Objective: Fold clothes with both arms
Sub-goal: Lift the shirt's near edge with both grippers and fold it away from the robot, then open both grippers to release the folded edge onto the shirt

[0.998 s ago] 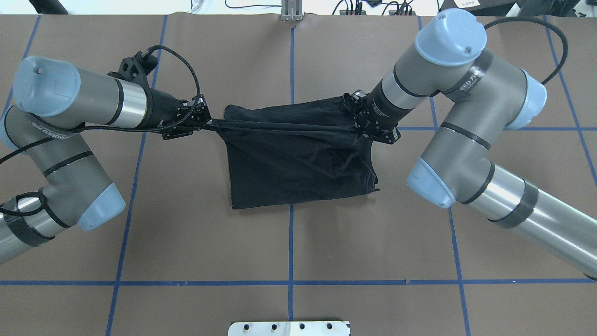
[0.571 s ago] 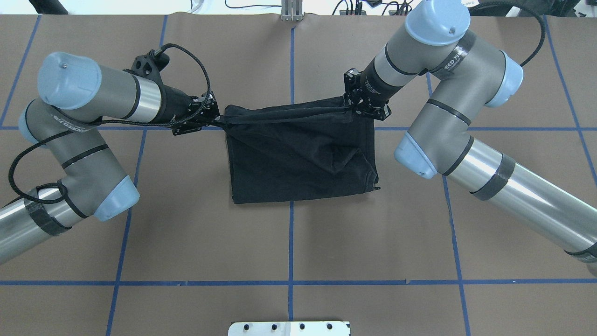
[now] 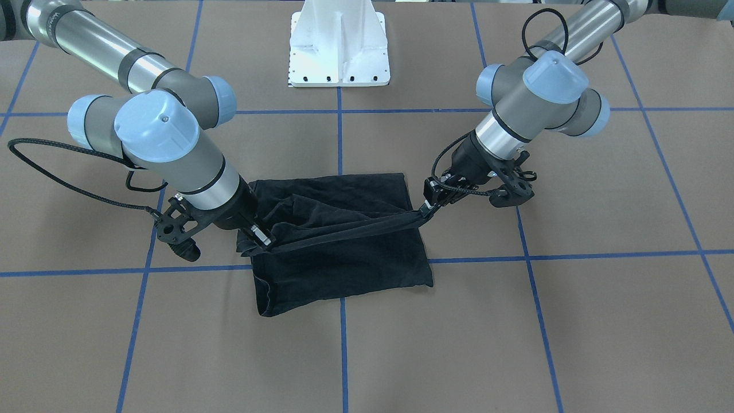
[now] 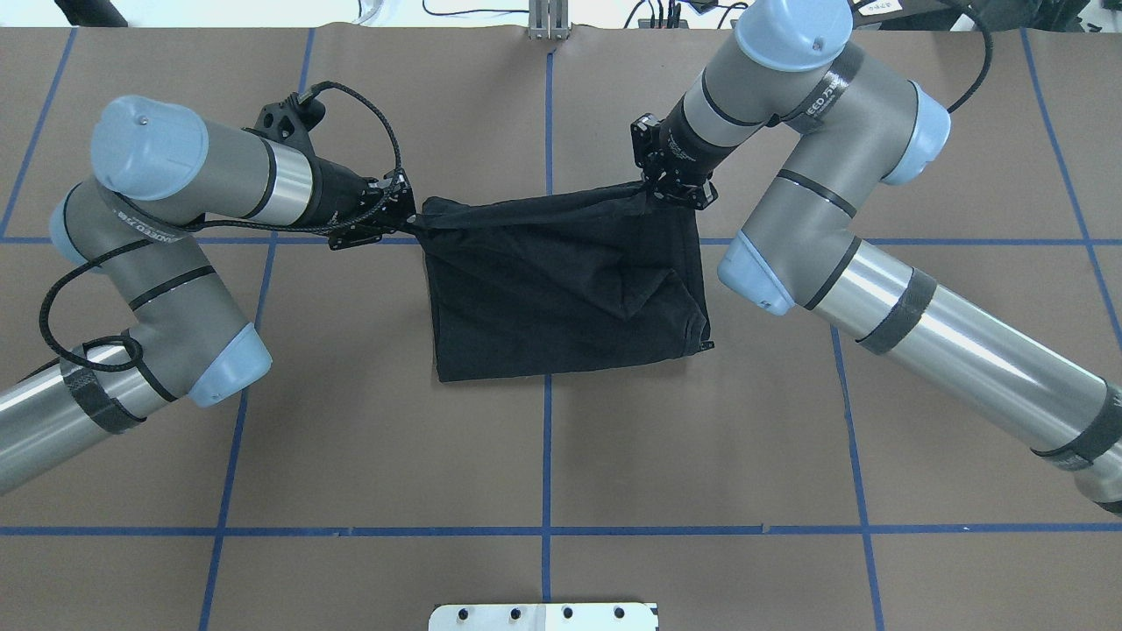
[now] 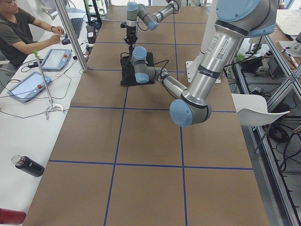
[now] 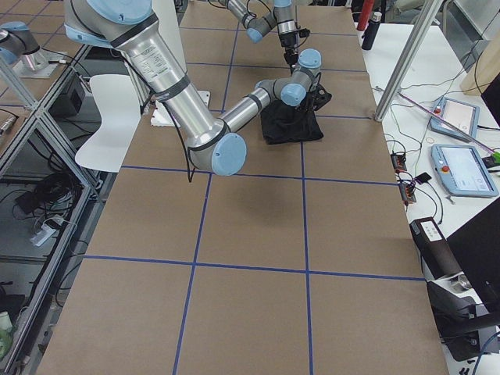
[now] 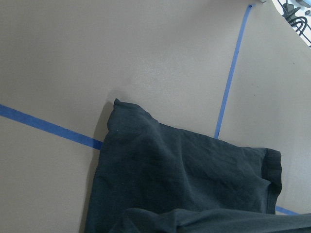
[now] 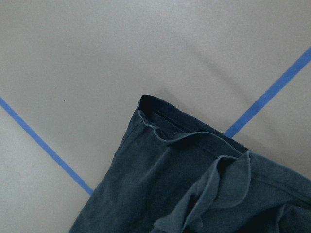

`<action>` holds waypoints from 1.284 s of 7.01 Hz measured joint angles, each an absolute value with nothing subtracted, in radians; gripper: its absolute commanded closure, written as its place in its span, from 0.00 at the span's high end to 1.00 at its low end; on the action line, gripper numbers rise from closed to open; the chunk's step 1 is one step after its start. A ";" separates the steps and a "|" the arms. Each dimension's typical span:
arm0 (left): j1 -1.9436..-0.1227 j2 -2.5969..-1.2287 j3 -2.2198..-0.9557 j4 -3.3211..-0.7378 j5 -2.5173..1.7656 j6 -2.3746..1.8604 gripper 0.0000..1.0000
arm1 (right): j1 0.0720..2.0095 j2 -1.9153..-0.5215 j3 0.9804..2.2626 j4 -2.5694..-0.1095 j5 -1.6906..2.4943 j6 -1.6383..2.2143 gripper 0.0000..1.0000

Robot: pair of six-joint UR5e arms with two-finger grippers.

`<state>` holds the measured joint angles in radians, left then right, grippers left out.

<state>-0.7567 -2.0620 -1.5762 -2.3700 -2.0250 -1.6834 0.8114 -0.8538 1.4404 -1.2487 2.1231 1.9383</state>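
While the black T-shirt (image 4: 561,289) lies at the middle of the table (image 4: 351,438), the left gripper (image 4: 405,219) and right gripper (image 4: 656,186) each clamp an end of its taut far edge. Blue tape lines (image 4: 546,456) pass beneath; a white pedestal base (image 3: 339,43) stands well apart.

Your table (image 4: 351,438), covered in brown sheeting and squared off by blue tape lines (image 4: 546,456), carries a black T-shirt (image 4: 561,298) that lies doubled over where the middle line meets a cross line. Its lower layer rests flat on the surface, and one edge is drawn taut above it. The white base plate (image 3: 339,51) sits at the robot's side, on the same middle line.
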 measured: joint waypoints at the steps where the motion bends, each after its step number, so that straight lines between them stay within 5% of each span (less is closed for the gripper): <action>1: -0.757 -2.064 -1.576 -2.370 -2.024 -1.685 1.00 | 0.812 -0.849 1.435 -1.240 2.120 1.939 1.00; 9: -0.865 -2.067 -1.582 -2.360 -2.031 -1.566 1.00 | 0.905 -0.884 1.430 -1.160 2.117 1.895 1.00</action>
<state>-0.8647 -2.0669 -1.5821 -2.3598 -2.0312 -1.5655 0.9046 -0.8837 1.4305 -1.1604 2.1173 1.8948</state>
